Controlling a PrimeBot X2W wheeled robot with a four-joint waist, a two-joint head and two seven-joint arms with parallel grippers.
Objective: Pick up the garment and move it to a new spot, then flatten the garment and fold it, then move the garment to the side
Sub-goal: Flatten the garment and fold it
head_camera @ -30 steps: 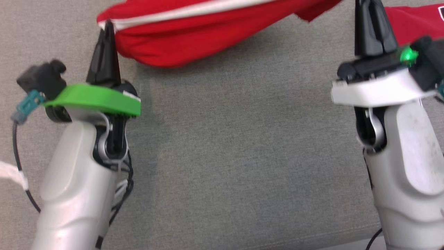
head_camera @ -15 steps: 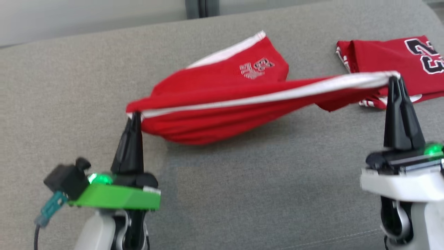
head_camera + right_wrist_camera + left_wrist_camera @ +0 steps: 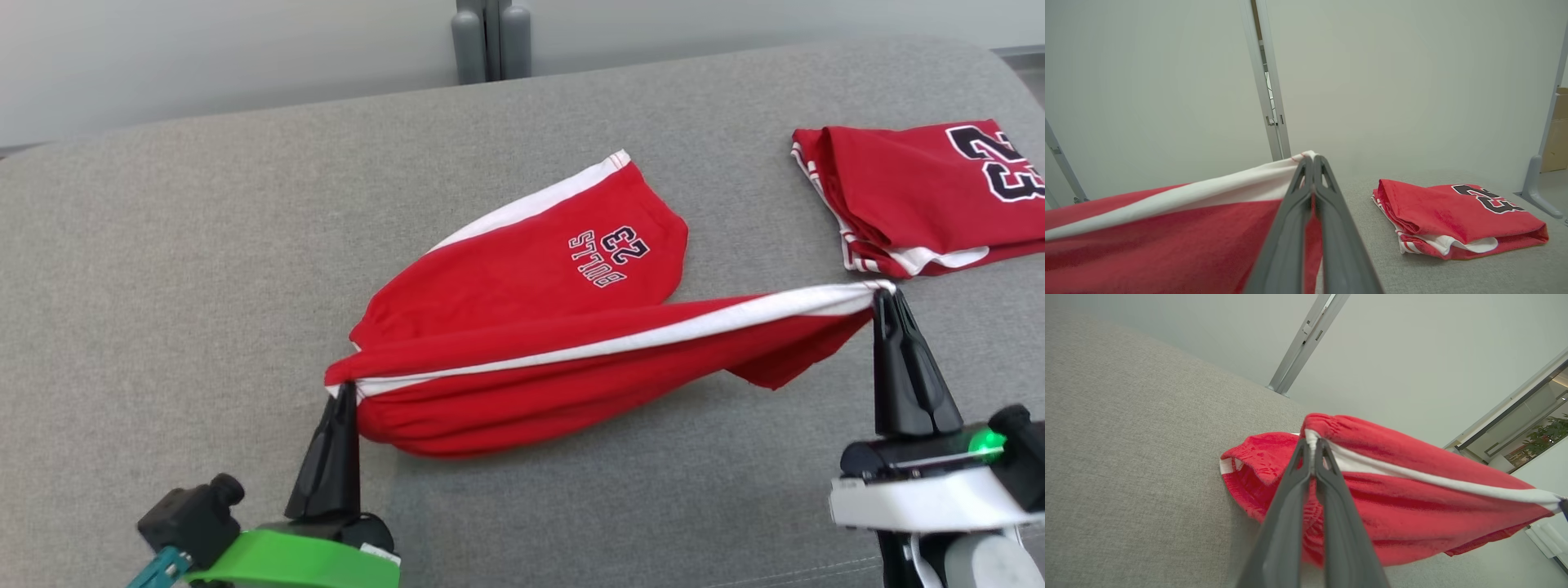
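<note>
Lately drew shorts (image 3: 531,278) back clear of folded jersey (image 3: 906,192), trailing far leg on couch (image 3: 204,245). Pinching striped edge with left gripper (image 3: 346,389) and right gripper (image 3: 886,296), jaws clamped. Flattening next, likely.

Head camera tilted up, revealing more garment (image 3: 531,278).
</note>
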